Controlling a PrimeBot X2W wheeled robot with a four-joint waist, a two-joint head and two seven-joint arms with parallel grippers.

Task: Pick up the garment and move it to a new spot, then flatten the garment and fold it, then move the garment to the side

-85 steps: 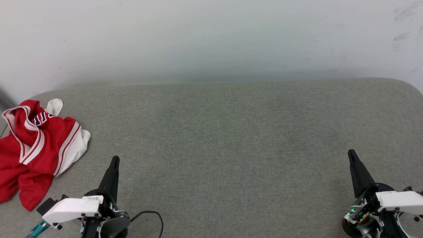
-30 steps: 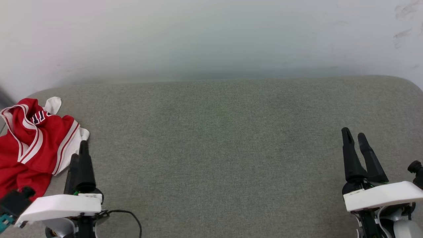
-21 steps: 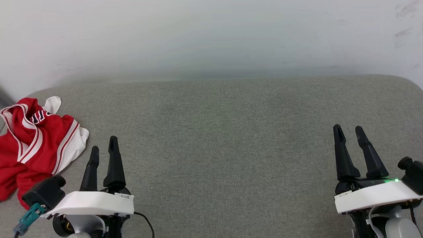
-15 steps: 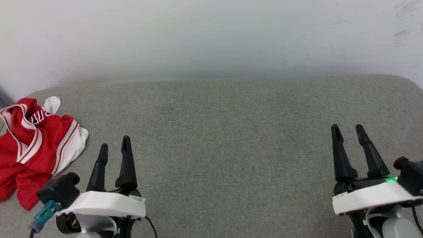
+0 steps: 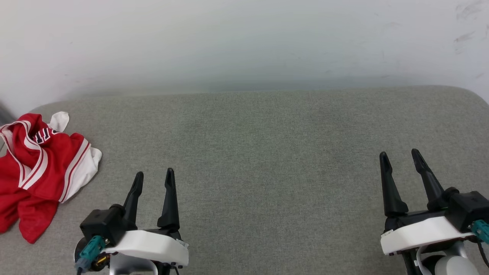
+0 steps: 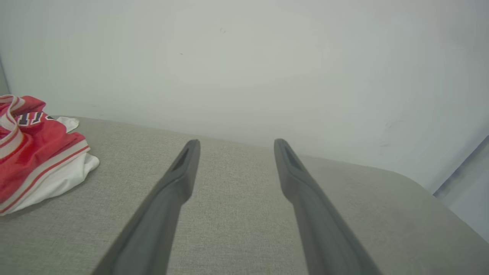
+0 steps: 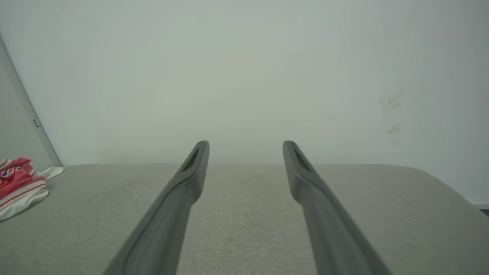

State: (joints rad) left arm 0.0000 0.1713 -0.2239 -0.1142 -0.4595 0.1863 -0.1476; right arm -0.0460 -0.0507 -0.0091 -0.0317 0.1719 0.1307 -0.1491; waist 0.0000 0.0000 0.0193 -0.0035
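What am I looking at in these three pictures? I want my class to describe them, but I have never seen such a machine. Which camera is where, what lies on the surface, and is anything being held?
This is a two-armed robot. The wide picture comes from a camera on its head, looking down at a grey fabric-covered surface against a pale wall. The left gripper and right gripper each have two long dark fingers. The other two pictures come from cameras on the wrists, looking along each gripper's own fingers. At the surface's far left lies a crumpled red basketball jersey with white sleeves and striped trim, also seen in the left wrist view. Both grippers are open and hold nothing; neither touches the jersey.
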